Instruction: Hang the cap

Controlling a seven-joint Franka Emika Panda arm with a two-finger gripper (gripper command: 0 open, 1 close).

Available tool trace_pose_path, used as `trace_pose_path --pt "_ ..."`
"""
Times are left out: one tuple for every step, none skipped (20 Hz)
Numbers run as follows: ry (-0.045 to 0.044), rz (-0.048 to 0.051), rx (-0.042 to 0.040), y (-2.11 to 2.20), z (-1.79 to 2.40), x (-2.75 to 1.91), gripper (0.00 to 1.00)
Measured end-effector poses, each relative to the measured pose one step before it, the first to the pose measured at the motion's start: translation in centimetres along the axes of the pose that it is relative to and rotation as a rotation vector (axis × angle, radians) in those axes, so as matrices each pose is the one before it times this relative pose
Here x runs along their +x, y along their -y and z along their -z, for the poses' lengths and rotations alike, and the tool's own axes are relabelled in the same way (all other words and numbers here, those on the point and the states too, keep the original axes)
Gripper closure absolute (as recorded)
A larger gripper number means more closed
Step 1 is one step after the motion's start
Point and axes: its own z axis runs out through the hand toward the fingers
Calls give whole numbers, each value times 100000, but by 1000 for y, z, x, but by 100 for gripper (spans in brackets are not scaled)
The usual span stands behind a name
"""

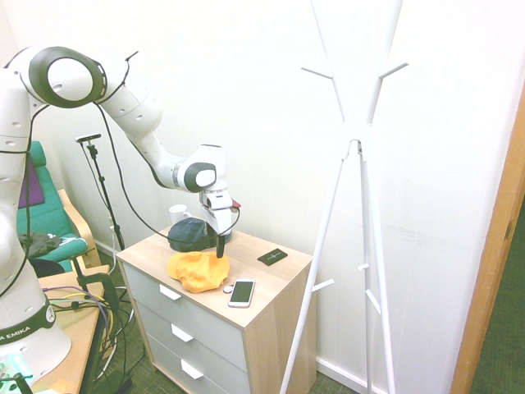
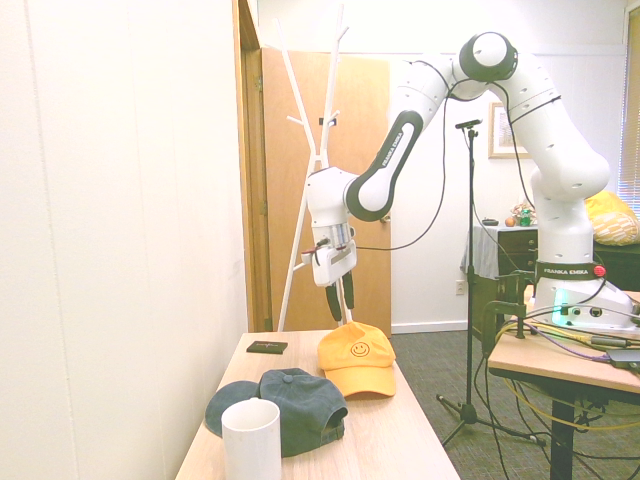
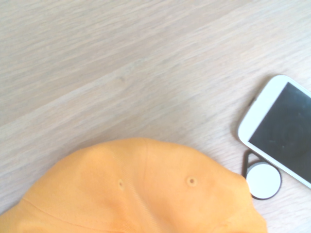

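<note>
1 open hand [image 2: 340, 301] hangs just above the yellow cap [image 2: 357, 359].

Open tool [image 1: 221, 247] above yellow cap [image 1: 198, 271]

Room: dresser [image 1: 246, 316], coat stand [image 1: 354, 148]

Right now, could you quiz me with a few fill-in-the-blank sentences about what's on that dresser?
1. The face on the yellow-orange cap is a ____.
2. The open gripper hangs right above the ____ cap.
3. The white cup stands beside the dark ____ cap.
4. The white phone lies with its dark screen facing ____.

Missing words: smiley; yellow-orange; blue; up
</note>
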Motion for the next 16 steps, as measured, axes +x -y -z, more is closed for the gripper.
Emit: trace_pose_path --pt "29 69 -311 298 -179 -126 0" --pt "194 87 -403 218 -251 -268 0" --pt "175 24 -445 151 -235 -347 0" --pt "170 -8 -505 115 -235 -377 0" --pt "173 64 -543 97 -219 -359 0" --pt "136 -15 -418 70 -172 -268 0" --pt "151 -51 -379 4 -151 -105 0" --pt "180 -106 -463 -45 -159 -10 100" --pt "110 -214 -365 -75 -130 44 100" --pt "46 -273 -221 -96 -91 46 100" --pt "67 -60 -192 -71 -80 -11 100" --pt "116 58 -280 -91 -128 -86 100" --pt "164 -28 -385 -126 -178 -98 100" --pt "103 -246 -278 -100 -124 -27 100" --pt "-29 -467 -60 -48 -19 89 100" --pt "-28 -494 -143 -89 -52 136 100"
